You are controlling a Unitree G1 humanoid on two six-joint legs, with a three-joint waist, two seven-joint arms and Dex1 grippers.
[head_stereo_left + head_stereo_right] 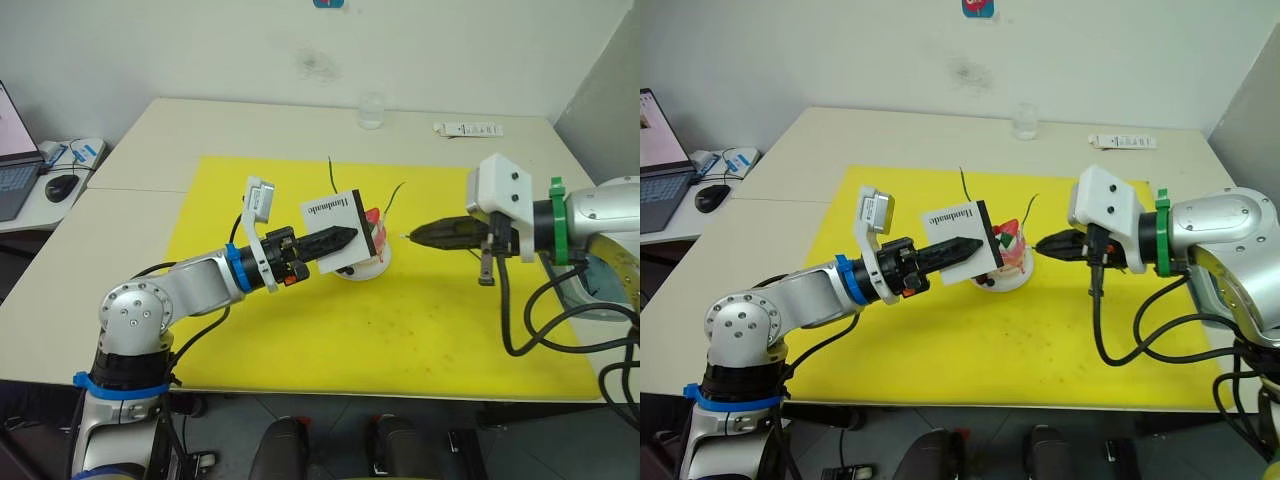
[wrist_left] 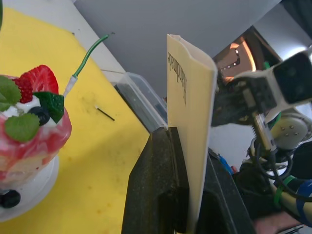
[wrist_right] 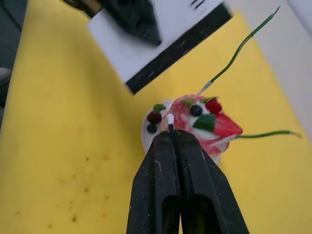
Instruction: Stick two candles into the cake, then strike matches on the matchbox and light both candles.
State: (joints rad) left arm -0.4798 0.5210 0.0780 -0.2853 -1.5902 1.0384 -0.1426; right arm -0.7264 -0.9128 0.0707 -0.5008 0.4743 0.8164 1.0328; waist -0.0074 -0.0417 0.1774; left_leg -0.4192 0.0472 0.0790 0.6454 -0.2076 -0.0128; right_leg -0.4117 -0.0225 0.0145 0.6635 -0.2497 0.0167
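Observation:
The white matchbox (image 1: pixel 335 215) with "Handmade" lettering stands on edge above the yellow mat, and my left gripper (image 1: pixel 345 237) is shut on it. Its black strip (image 3: pixel 180 46) faces the cake. The pink cake (image 1: pixel 372 247) on its white plate sits just behind and to the right of the box. Two thin green candles (image 3: pixel 241 46) (image 3: pixel 263 134) stick out of the cake top. My right gripper (image 1: pixel 415 235) is shut on a match (image 3: pixel 170 121), its white tip pointing at the cake and the box from the right. Another match (image 2: pixel 105 113) lies on the mat.
The yellow mat (image 1: pixel 400 340) covers the table's middle. A clear glass (image 1: pixel 371 110) and a white strip packet (image 1: pixel 468 128) sit at the back edge. A laptop (image 1: pixel 15 170) and mouse (image 1: pixel 62 185) are on a side table at the left. A clear container (image 2: pixel 136 95) stands at the mat's right.

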